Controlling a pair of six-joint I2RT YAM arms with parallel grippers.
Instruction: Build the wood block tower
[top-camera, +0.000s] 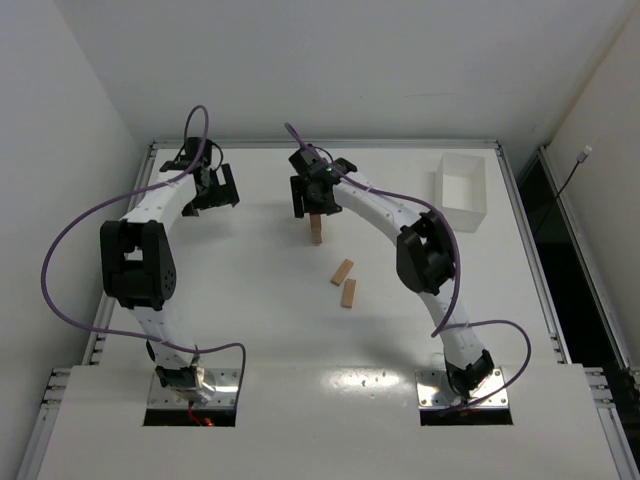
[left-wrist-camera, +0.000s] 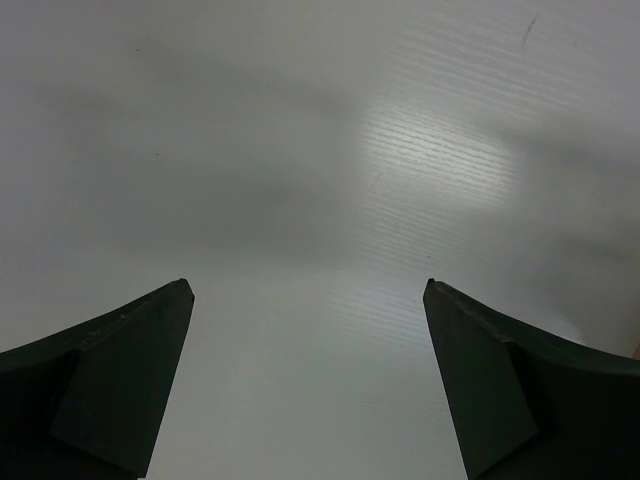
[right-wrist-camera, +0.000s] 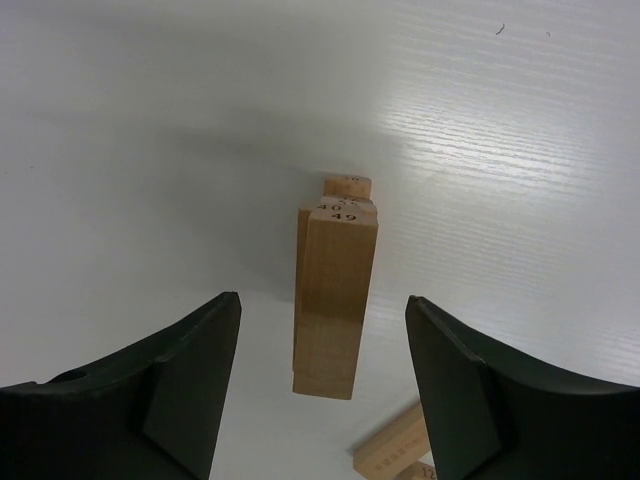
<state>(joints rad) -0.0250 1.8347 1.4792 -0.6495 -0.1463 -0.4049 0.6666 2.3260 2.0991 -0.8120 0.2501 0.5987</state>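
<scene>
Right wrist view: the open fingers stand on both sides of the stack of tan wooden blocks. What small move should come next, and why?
Probably lift the right fingers straight up. They are open, with a gap on each side of the narrow stack of light-tan wooden blocks, so a sideways move might knock it. Two loose tan wooden blocks lie nearby to fetch.

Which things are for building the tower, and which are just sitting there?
For the job:
- tower
- two loose blocks
- right end effector, open around the tower

Just sitting there:
- tray
- left end effector, open and empty
</scene>
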